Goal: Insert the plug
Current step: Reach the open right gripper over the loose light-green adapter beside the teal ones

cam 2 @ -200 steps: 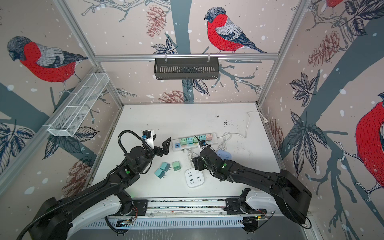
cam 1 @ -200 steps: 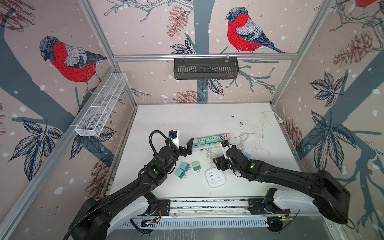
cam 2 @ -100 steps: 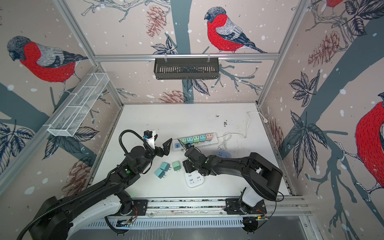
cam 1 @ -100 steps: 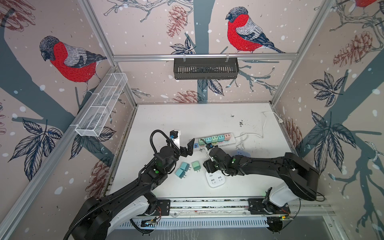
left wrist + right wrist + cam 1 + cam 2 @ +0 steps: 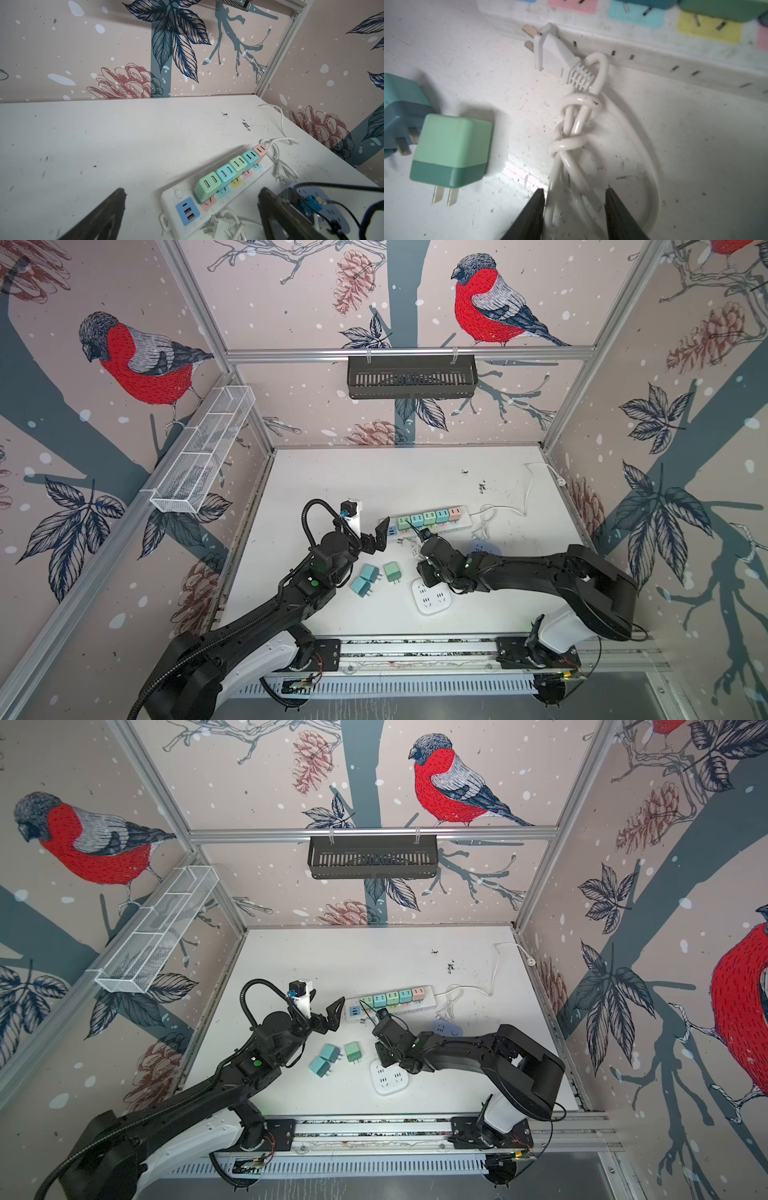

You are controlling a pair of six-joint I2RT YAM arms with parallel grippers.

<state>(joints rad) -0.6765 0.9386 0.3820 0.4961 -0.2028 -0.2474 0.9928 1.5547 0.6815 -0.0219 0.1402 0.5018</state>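
Beside power strip (image 5: 169, 200), right gripper (image 5: 574, 191) has arrived over white plug (image 5: 552, 49) cord (image 5: 575, 124), jaws narrowing astride it, clamp unclear; left gripper (image 5: 192, 193) wide apart. Pickup beginning.

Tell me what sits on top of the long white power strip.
Five cube adapters stand plugged in a row on the power strip: green, teal, green, teal, pink. The blue USB panel at one end is uncovered. The sockets under the cubes are hidden.

You'll find no word, brand or number to read here; the dark bars on the cube chargers (image 5: 230, 170) in the power strip (image 5: 257, 174), toward 1 o'clock from the middle of the tabletop (image 5: 104, 145), are slots
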